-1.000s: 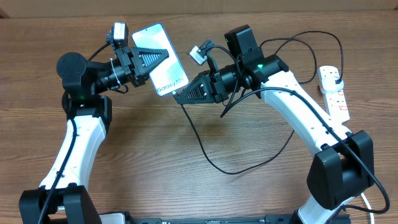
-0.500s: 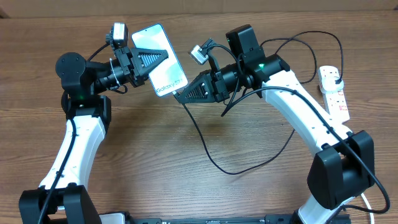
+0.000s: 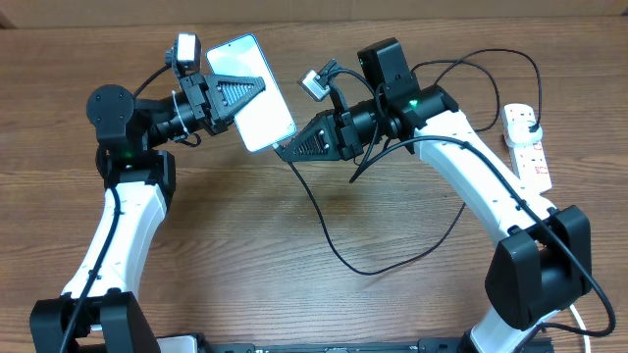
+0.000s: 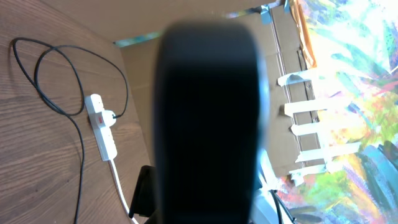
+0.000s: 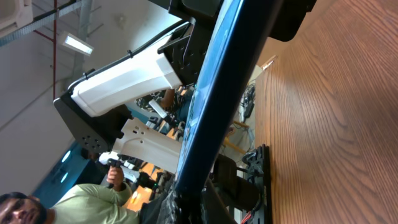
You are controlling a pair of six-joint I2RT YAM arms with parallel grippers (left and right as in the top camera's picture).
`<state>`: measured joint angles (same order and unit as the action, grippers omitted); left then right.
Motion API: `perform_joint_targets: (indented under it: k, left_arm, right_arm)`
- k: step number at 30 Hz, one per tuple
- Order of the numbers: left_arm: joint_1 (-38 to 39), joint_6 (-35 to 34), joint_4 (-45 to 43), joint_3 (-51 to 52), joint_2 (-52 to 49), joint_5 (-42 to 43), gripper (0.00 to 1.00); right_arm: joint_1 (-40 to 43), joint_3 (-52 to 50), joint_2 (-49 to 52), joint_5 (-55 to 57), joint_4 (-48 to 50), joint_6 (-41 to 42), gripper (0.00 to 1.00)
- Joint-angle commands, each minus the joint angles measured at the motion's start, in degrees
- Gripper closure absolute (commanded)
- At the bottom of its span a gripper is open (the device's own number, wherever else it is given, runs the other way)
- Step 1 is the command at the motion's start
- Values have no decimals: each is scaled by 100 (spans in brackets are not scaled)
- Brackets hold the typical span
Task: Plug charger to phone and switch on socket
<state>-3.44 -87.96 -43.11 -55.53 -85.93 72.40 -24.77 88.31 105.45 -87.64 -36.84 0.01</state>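
Observation:
My left gripper (image 3: pixel 245 95) is shut on the phone (image 3: pixel 265 123) and holds it tilted above the table, its pale screen facing up. In the left wrist view the phone's dark back (image 4: pixel 208 112) fills the middle. My right gripper (image 3: pixel 287 150) is shut on the charger's tip end, pressed against the phone's lower edge. The connector itself is hidden. The black charger cable (image 3: pixel 324 235) loops across the table to a plug in the white socket strip (image 3: pixel 527 145) at the far right. In the right wrist view the phone shows edge-on as a blue strip (image 5: pixel 214 93) running into my fingers (image 5: pixel 199 205).
The socket strip (image 4: pixel 102 127) with its thick white cord and the black cable loop (image 4: pixel 62 93) also show in the left wrist view. The wooden table (image 5: pixel 336 124) lies to the right in the right wrist view. A person stands beyond the table's edge.
The "Galaxy S24" text has gone from the phone's screen, which now looks plain bright. Both arms have hardly moved.

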Motion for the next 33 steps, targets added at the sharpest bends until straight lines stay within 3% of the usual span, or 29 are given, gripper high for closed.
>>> perform_joint_targets:
  k: [1,33]
  left_arm:
    - [63,55,-85,-81,94,92,95]
    - [122,640,-85,-81,94,42,95]
  right_arm:
    - [85,22,-2,63,39,24,96]
    - [83,22,-2,1185,1486,1993,96]
